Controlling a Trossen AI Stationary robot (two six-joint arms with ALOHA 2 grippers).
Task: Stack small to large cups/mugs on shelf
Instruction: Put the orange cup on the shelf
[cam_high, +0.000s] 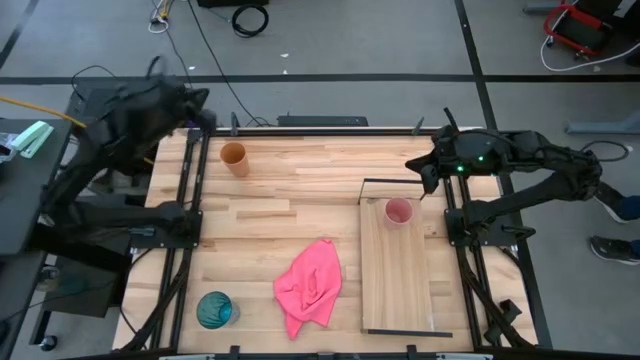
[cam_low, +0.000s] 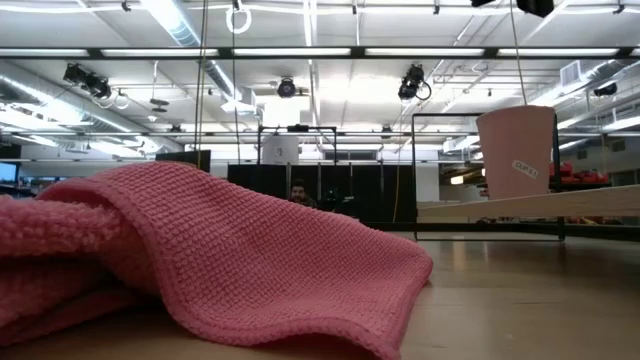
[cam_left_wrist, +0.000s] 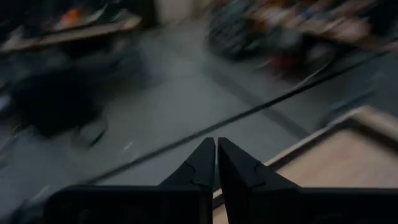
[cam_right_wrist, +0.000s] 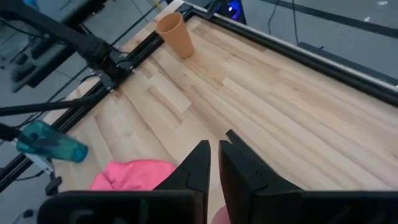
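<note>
We count three cups. One pink cup (cam_high: 398, 212) stands upright on the shelf (cam_high: 397, 285), near the end that carries the thin black wire frame (cam_high: 390, 182); in the low view the same cup (cam_low: 516, 152) stands on the raised board. One orange-brown cup (cam_high: 234, 157) stands upright on the desk (cam_high: 280, 215) near its far left corner, well apart from the shelf. One teal-blue cup (cam_high: 214, 310) sits on the desk at the near left corner; it (cam_right_wrist: 51, 142) stands upright. So one cup is on the shelf and two are off it, none stacked.

One pink cloth (cam_high: 309, 283) lies crumpled on the desk between the teal-blue cup and the shelf, just beside the shelf's long edge.

We see two arms. The right gripper (cam_high: 425, 173) hovers at the far end of the shelf, just beyond the pink cup, its fingers (cam_right_wrist: 198, 163) nearly together with only a thin gap and nothing between them. The left gripper (cam_high: 205, 112) is raised at the desk's far left edge, its fingers (cam_left_wrist: 202, 163) pressed together, empty.
</note>
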